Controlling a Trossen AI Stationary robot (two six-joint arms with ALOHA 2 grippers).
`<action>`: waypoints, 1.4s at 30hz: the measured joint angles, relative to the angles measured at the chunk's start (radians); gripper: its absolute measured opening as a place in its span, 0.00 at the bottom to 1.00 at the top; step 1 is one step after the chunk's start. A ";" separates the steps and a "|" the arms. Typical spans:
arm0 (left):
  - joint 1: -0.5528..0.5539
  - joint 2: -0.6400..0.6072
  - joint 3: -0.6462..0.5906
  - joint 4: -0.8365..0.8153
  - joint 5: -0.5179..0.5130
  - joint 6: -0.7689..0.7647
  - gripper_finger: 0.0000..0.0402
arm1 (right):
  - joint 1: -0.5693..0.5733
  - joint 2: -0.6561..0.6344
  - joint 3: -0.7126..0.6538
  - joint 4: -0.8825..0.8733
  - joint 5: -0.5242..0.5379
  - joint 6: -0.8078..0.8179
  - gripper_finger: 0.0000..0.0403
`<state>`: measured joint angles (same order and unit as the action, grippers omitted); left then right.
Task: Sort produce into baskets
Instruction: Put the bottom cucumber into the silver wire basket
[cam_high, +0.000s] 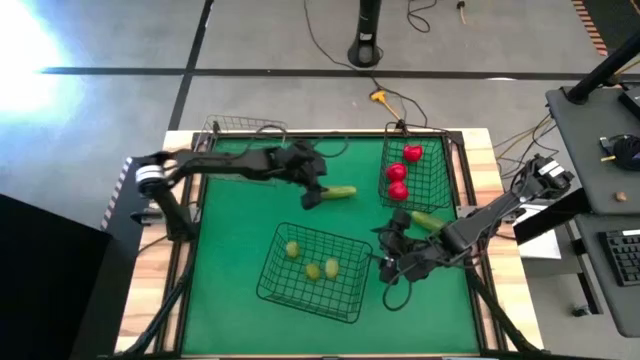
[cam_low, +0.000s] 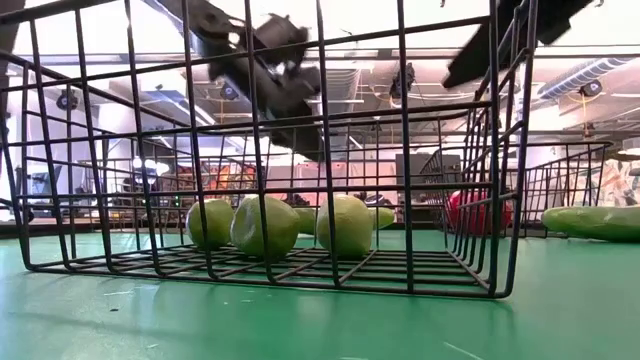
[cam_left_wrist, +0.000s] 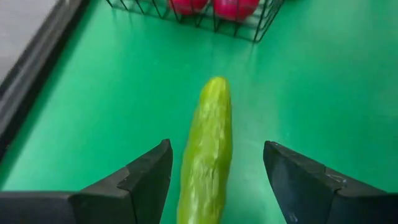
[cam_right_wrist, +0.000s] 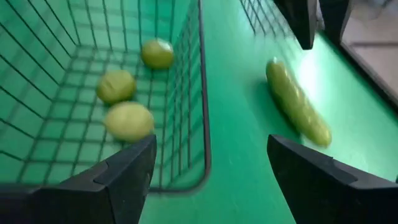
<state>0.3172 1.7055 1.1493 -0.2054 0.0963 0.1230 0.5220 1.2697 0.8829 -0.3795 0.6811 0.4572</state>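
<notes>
One green cucumber (cam_high: 338, 191) lies on the green mat at the table's middle. My left gripper (cam_high: 312, 195) is open over its left end; in the left wrist view (cam_left_wrist: 217, 149) the fingers stand either side of the cucumber (cam_left_wrist: 208, 149) without touching it. A second cucumber (cam_high: 428, 221) lies beside my right arm. My right gripper (cam_high: 390, 262) is open and empty, just right of the near basket (cam_high: 345, 300), which holds three limes (cam_high: 312, 270). Three tomatoes (cam_high: 400, 172) lie in the right basket (cam_high: 440, 185). The right wrist view shows the limes (cam_right_wrist: 127, 118) and a cucumber (cam_right_wrist: 298, 102).
A third wire basket (cam_high: 235, 128) stands at the far left of the mat. Bare mat lies at the near left and between the baskets. The table has raised wooden edges (cam_high: 480, 150). Cables and a stand are on the floor beyond.
</notes>
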 joint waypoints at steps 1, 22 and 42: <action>0.002 0.034 0.019 -0.001 0.000 0.002 0.59 | 0.000 0.000 -0.013 0.002 0.000 0.013 0.74; -0.005 0.421 0.310 -0.288 -0.106 0.150 0.52 | -0.010 -0.004 -0.038 -0.006 0.012 0.036 0.71; -0.026 -0.091 0.213 -0.535 -0.078 0.136 0.37 | -0.051 -0.004 -0.038 -0.008 0.063 0.000 0.68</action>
<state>0.2913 1.6148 1.3622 -0.7401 0.0184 0.2586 0.4709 1.2652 0.8444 -0.3878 0.7446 0.4576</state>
